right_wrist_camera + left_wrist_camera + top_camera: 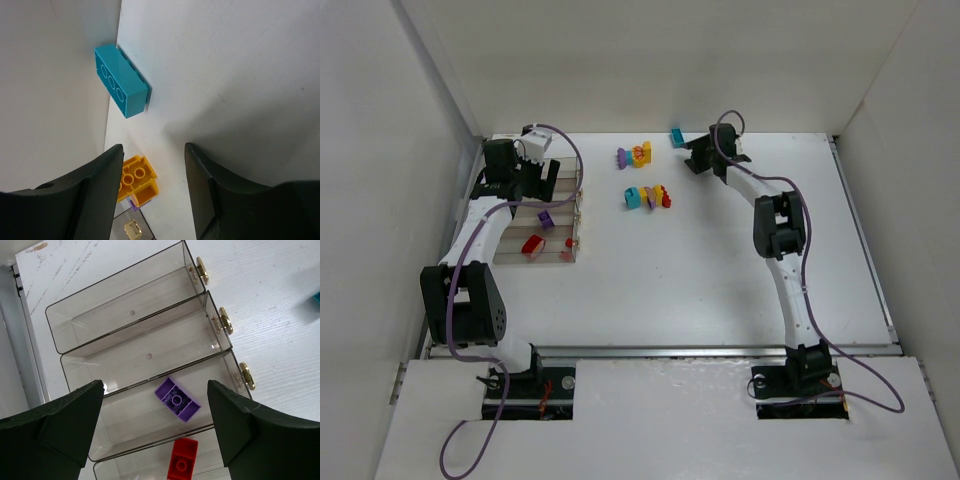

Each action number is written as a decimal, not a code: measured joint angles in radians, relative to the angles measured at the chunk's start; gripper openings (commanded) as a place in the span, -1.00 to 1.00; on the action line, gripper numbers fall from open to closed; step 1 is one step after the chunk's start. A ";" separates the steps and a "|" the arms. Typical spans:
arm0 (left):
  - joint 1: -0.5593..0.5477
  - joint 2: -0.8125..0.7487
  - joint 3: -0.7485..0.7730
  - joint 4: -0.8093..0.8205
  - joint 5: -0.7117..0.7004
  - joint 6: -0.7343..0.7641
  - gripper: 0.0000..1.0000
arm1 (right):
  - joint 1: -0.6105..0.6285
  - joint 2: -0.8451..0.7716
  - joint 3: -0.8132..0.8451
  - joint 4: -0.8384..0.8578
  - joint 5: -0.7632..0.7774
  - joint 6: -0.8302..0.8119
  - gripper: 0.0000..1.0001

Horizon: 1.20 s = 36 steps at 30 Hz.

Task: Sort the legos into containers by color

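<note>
While left hand [155, 386] hangs spread wide, empty | right hand [153, 147] parted, empty

From overhead I can't see the far bins of the containers [575, 205]; the left arm [480, 230] lies across them. On the left wrist view the red brick [182, 460] runs off the bottom edge and a teal brick [316, 298] off the right. On the right wrist view one finger [85, 200] of the right gripper [153, 150] covers part of the yellow brick [136, 182]. The purple scrap [133, 203] beneath is too small to identify.
</note>
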 measured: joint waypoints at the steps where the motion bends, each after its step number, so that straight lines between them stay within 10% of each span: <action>1: 0.000 0.000 0.000 0.000 0.000 0.000 0.64 | 0.000 0.002 0.002 0.000 0.000 0.000 0.16; 11: 0.000 0.000 0.000 0.000 -0.001 0.000 0.64 | 0.000 0.008 0.030 -0.008 0.003 -0.069 0.19; 19: 0.000 0.000 0.000 0.000 0.000 0.000 0.64 | 0.000 0.010 0.163 -0.023 0.069 -0.436 1.00; 24: 0.000 0.001 0.000 0.000 0.000 0.000 0.64 | 0.000 0.032 0.262 -0.017 0.079 -0.566 1.00; 36: 0.000 0.047 0.045 -0.037 0.000 0.000 0.64 | 0.000 0.178 0.319 0.055 0.083 -0.345 1.00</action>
